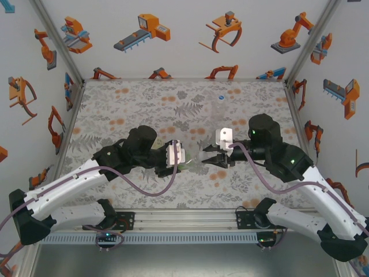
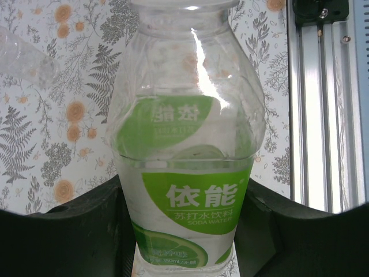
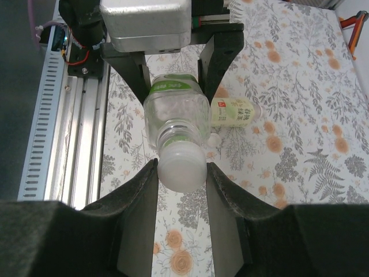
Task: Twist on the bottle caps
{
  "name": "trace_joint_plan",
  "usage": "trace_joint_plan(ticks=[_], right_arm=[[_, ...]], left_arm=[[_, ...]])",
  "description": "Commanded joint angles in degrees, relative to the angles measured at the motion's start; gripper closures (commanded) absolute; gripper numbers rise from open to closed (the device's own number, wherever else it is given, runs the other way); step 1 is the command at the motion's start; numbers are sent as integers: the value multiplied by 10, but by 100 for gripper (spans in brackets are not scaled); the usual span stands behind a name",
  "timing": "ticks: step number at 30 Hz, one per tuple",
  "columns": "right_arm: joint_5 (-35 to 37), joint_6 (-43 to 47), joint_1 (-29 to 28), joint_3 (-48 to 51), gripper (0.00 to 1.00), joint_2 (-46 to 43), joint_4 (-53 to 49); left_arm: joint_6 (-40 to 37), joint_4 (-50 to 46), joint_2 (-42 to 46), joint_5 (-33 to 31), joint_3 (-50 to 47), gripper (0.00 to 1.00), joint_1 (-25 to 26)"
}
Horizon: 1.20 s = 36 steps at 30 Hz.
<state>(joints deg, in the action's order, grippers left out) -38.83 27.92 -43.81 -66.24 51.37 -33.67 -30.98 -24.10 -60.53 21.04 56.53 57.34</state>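
My left gripper (image 2: 183, 193) is shut on the green-labelled bottle (image 2: 190, 173) and holds it level above the table, neck toward the right arm. A white cap (image 3: 181, 173) sits on that bottle's neck, and my right gripper (image 3: 181, 164) is shut on it, both fingers pressed against its sides. From above, the two grippers (image 1: 185, 163) (image 1: 207, 157) meet at mid-table with the bottle (image 1: 194, 164) between them. The yellow-labelled bottle (image 3: 232, 112) lies on the table beyond. A blue cap (image 1: 221, 97) rests far back, and a clear unlabelled bottle (image 2: 23, 55) lies close by.
The flowered table mat (image 1: 127, 109) runs to patterned walls at the left, back and right. A metal rail (image 1: 184, 222) carrying both arm bases crosses the near edge. Purple cables loop from each wrist.
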Motion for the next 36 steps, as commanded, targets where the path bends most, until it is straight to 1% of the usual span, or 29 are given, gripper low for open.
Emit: trace_joint_plan(ticks=[1,5,15,23,36], right_arm=[[-12,11,-4,6,100,0,17],[-16,11,-4,8,100,6,19],[-57,7,-5,7,100,19,28],[-61,6,-8,7,100,23,32],[-21,12,-9,9,100,23,16]], left_arm=[[-14,-2,-1,23,19,100,2],[-14,-2,0,27,20,100,3],[-13,0,2,24,21,100,4],[-14,3,1,26,22,100,5],[-11,22,8,43,16,100,5]])
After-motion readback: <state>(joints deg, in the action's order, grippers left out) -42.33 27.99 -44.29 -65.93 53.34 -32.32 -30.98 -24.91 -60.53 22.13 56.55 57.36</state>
